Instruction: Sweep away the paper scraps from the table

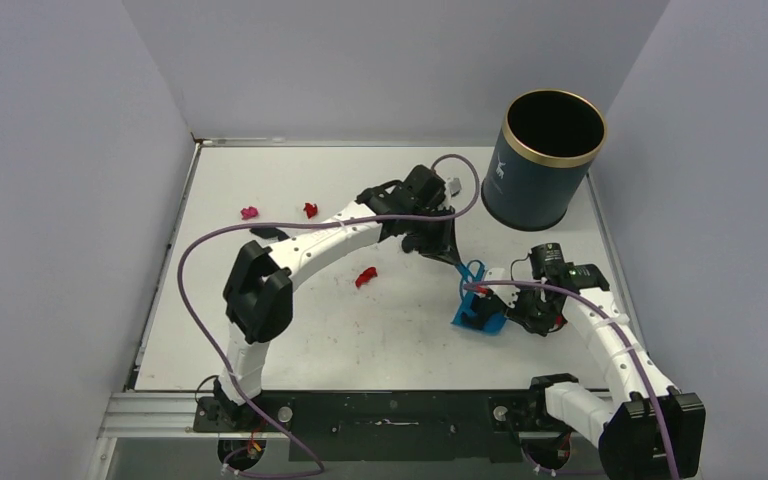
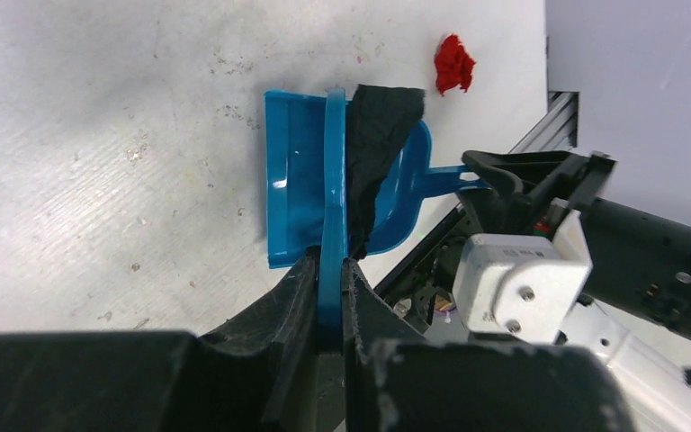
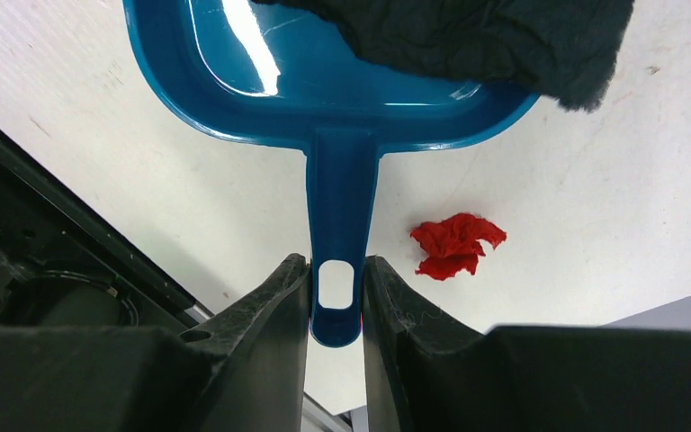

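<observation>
My left gripper point(image 1: 454, 256) point(image 2: 331, 274) is shut on the blue handle of the small hand brush point(image 2: 333, 171), whose black bristles point(image 2: 380, 148) lie over the blue dustpan point(image 1: 480, 314) point(image 2: 292, 193). My right gripper point(image 1: 523, 308) point(image 3: 336, 274) is shut on the dustpan's handle point(image 3: 340, 198) and holds the pan point(image 3: 324, 85) flat on the table point(image 1: 390, 330). One red scrap point(image 3: 455, 245) point(image 2: 454, 63) lies right beside the pan's handle. On the left half of the table lie a red scrap point(image 1: 365, 277), another red one point(image 1: 310, 210) and a magenta one point(image 1: 250, 212).
A dark cylindrical bin with a gold rim point(image 1: 550, 160) stands at the back right corner, behind the dustpan. Grey walls close in the table on three sides. The left arm's purple cable point(image 1: 185, 270) loops over the left part of the table.
</observation>
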### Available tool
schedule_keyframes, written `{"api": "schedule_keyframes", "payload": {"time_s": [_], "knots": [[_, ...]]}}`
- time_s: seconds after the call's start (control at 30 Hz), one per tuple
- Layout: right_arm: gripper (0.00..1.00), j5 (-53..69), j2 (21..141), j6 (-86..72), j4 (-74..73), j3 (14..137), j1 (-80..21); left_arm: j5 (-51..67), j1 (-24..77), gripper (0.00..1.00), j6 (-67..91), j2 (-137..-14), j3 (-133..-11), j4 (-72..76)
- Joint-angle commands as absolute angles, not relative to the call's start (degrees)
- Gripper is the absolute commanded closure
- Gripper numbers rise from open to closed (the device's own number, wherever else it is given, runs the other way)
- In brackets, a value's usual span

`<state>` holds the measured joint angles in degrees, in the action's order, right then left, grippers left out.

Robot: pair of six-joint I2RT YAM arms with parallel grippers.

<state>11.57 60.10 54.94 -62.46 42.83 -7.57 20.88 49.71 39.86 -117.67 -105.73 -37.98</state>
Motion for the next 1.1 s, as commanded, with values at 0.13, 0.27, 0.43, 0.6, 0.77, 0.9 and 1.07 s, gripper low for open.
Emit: {"api": "schedule_keyframes", "payload": {"time_s": [0.13, 0.27, 0.43, 0.6, 0.77, 0.9, 1.07], "knots": [[0.95, 18.5, 57.1, 54.2, -59.5, 42.9, -7.9, 15.4, 47.8, 1.0, 34.1, -104.9, -107.4, -45.0], [0.95, 19.8, 57.7, 54.2, -59.3, 43.8, -8.0, 4.6, 47.8, 1.0, 26.4, -104.2, -113.3, -58.2], [0.95, 19.2, 59.8, 54.0, -59.3, 45.5, -9.7, -14.1, 47.2, 1.0, 19.3, -103.4, -114.7, -70.1], [0.95, 17.1, 62.2, 49.9, -57.0, 45.7, -14.9, -18.5, 42.1, 1.0, 17.8, -101.8, -110.1, -72.3], [0.95, 11.8, 64.8, 41.3, -51.1, 45.7, -23.4, -22.9, 37.7, 1.0, 15.5, -101.4, -104.1, -67.2], [0.95, 10.7, 70.6, 36.0, -48.3, 48.0, -26.7, -23.6, 36.7, 1.0, 15.2, -105.2, -102.3, -66.0], [0.95, 9.0, 77.0, 32.7, -46.1, 48.2, -30.8, -18.2, 36.4, 1.0, 15.4, -108.7, -101.9, -64.6]]}}
